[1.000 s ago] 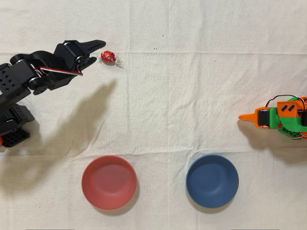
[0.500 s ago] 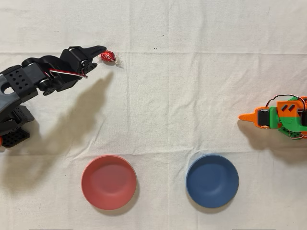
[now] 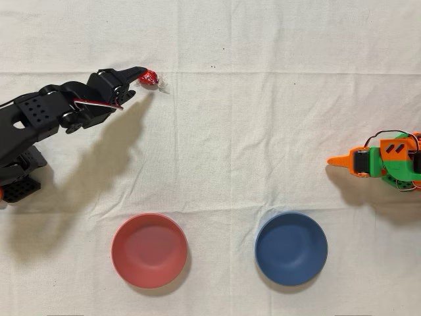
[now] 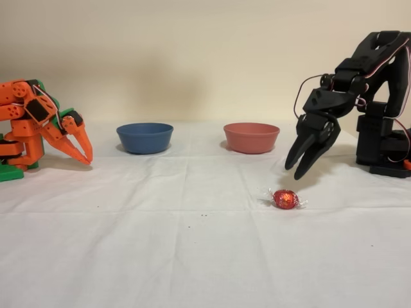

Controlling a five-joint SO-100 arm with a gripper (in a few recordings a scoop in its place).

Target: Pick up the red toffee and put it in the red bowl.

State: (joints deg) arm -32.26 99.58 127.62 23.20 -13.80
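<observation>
1. My gripper (image 4: 297, 168) hangs just above the toffee (image 4: 286, 199), fingers parted, grasping nothing.
2. Toffee (image 3: 148, 78) lies on the cloth (image 3: 263, 145), overhead view upper left.
3. Red bowl (image 3: 149, 250) near left, well apart from it.

The black arm's base (image 3: 13, 178) is cut off by the overhead view's left edge.

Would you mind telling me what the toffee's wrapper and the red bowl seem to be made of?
The red toffee: shiny red foil that glints, with clear, probably plastic, twisted ends. The red bowl: matte and even in colour, no glare; perhaps plastic or a composite, not certain.
</observation>
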